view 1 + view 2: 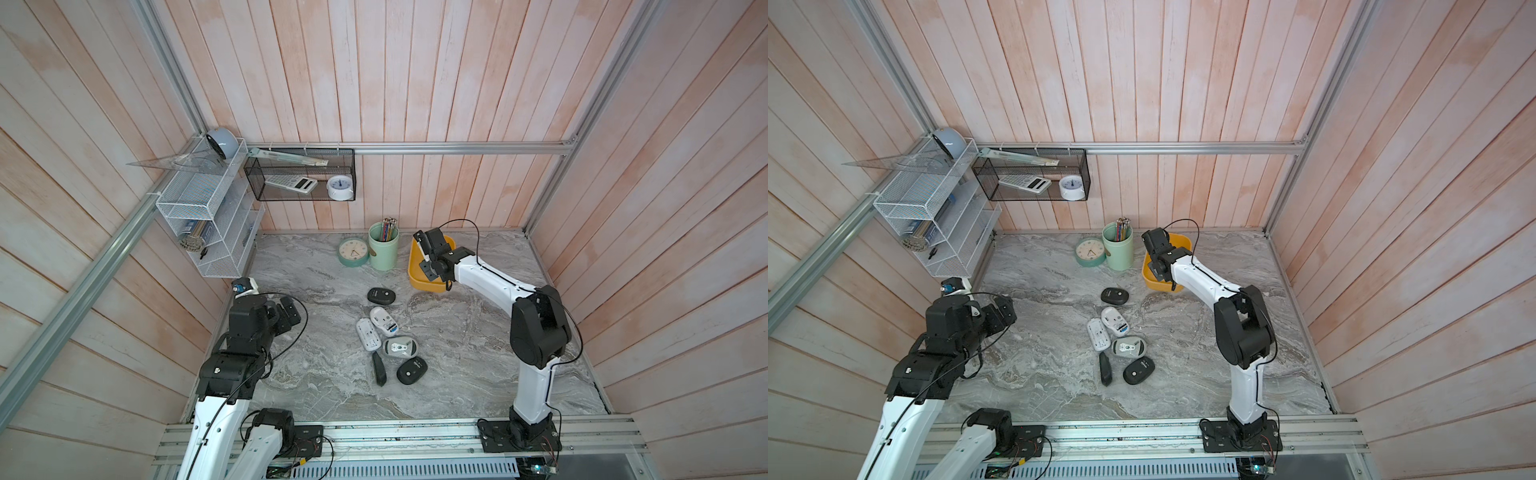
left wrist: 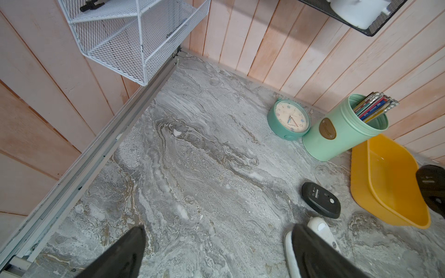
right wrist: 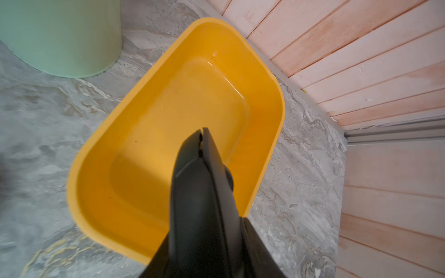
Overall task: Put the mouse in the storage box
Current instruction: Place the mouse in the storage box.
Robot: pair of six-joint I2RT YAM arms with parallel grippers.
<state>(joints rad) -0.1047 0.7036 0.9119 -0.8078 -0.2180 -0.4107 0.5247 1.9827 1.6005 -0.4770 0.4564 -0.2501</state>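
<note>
My left arm sits folded at the near left. Its hand is spread wide above the bare marbled surface and grips nothing.

Six mice lie loose mid-surface, all outside the box. The nearest mouse is a black oval with its long axis slanting toward the far right. Just left of it the edge-on mouse, slim and black, runs near to far. Behind them lie the grey mouse, set crosswise, then the left white mouse and the right white mouse, side by side. Farthest is the far mouse, black, with a label and a pale dot showing.

My right arm rises from the near right, bends at the elbow and reaches far-left. Its hand points down over the box with its fingers partly open. A dark bulge shows beside one finger, and I cannot tell whether anything is pinched.

The box is glossy yellow plastic with rounded corners. Its long axis runs near to far, leaning slightly right. It sits at the far right, beside a mint cup of pencils.
</note>
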